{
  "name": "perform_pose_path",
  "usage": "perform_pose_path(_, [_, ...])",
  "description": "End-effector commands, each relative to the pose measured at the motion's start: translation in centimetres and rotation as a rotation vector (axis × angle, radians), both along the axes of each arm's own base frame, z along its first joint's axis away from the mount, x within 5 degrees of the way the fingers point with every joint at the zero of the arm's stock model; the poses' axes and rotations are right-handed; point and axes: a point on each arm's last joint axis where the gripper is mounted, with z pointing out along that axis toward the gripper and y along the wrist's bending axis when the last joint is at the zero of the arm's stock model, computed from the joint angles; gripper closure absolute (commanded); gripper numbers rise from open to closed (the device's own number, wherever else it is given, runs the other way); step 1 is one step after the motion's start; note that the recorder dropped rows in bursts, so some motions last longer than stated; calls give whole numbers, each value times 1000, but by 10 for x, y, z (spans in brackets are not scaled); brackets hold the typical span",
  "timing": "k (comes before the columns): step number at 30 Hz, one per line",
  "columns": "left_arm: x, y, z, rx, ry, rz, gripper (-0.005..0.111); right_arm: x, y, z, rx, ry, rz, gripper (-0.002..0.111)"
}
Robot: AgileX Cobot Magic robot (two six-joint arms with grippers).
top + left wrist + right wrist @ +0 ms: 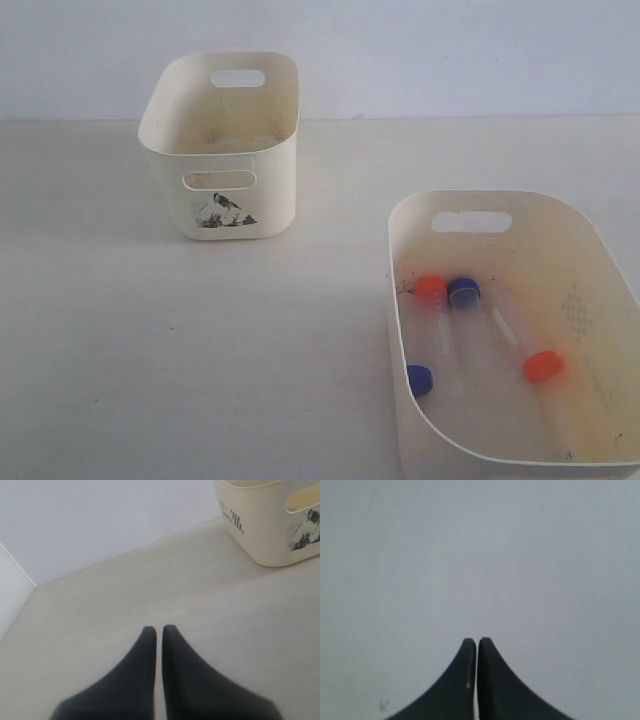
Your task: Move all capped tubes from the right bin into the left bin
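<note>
Inside the right bin [565,245], the capped tubes [436,308] look light and slick, so pinch mid-barrel. Your left gripper [159,629] and right gripper [477,641] are pressed together, empty.

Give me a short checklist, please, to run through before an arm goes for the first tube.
All four capped tubes lie in the right bin: ok.
Left bin upright, mouth unobstructed: ok.
Left gripper open for a grasp: not ok, shut and empty.
Right gripper open for a grasp: not ok, shut and empty.
Right gripper lined up over the right bin: cannot tell, no bin in its view.
</note>
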Motion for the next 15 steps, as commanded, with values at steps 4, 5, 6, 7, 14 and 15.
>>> perform_pose_path(4, [0,0,1,-12,-6,-5,102,31,10,53,-92,680,89,107])
perform_pose_path(5, [0,0,1,-12,-6,-5,102,42,11,56,-95,791,105,107])
perform_pose_path(6, [0,0,1,-12,-6,-5,102,51,11,58,-92,830,109,107])
perform_pose_path(7, [0,0,1,-12,-6,-5,102,62,10,59,-89,856,109,107])
perform_pose_path(14, [0,0,1,-12,-6,-5,102,99,9,57,-69,852,96,107])
perform_pose_path(15, [0,0,1,-12,-6,-5,102,101,9,57,-51,839,98,107])
